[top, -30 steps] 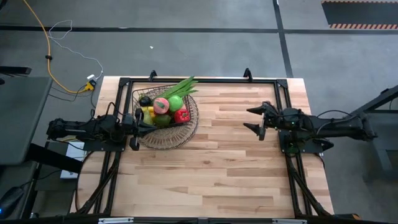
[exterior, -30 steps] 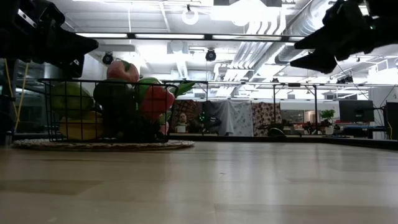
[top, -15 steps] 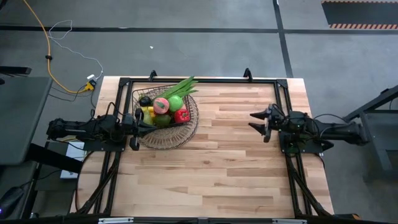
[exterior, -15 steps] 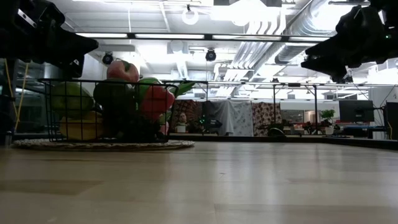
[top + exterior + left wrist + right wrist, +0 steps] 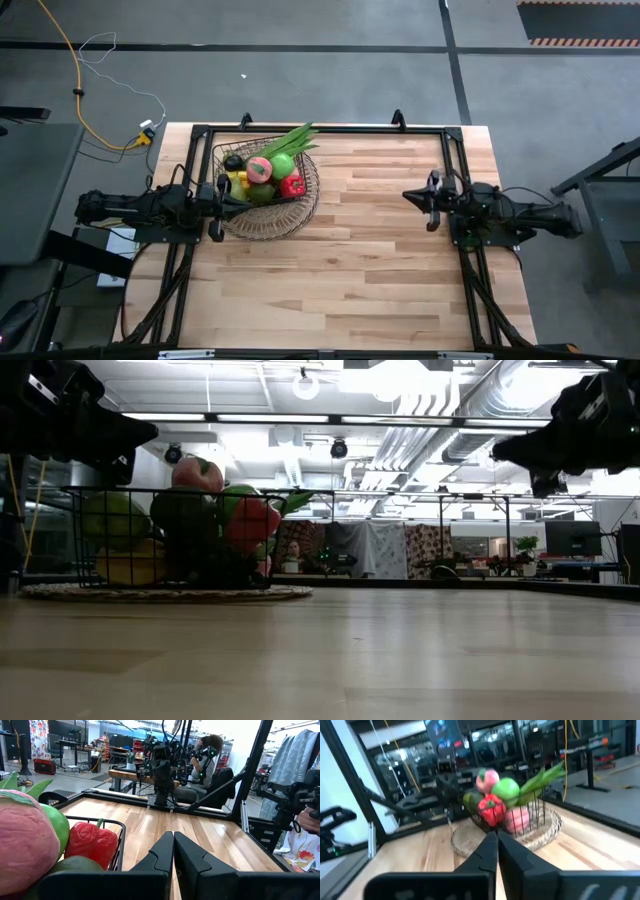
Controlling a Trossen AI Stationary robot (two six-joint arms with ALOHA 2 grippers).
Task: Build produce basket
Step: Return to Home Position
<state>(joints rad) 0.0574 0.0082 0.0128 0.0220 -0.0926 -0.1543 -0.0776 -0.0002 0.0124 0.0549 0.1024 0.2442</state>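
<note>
Wooden surface with all visible produce heaped in the basket at 10 o'clock; left gripper at its 9 o'clock rim, right gripper at 3 o'clock, fingers of both clenched on nothing; filling apparently complete, only parking left.

place: open-plan robotics lab | cues: exposed ceiling ducts, workbench, seated person, monitor

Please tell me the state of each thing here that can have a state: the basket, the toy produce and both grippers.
Dark wire-mesh basket with rectangular rim: upright on the wooden table, filled.
Small toy fruits and vegetables: piled inside the basket, green stalks reaching over its rim.
Left gripper: shut, empty, at the basket's rim.
Right gripper: shut, empty, apart from the basket.
</note>
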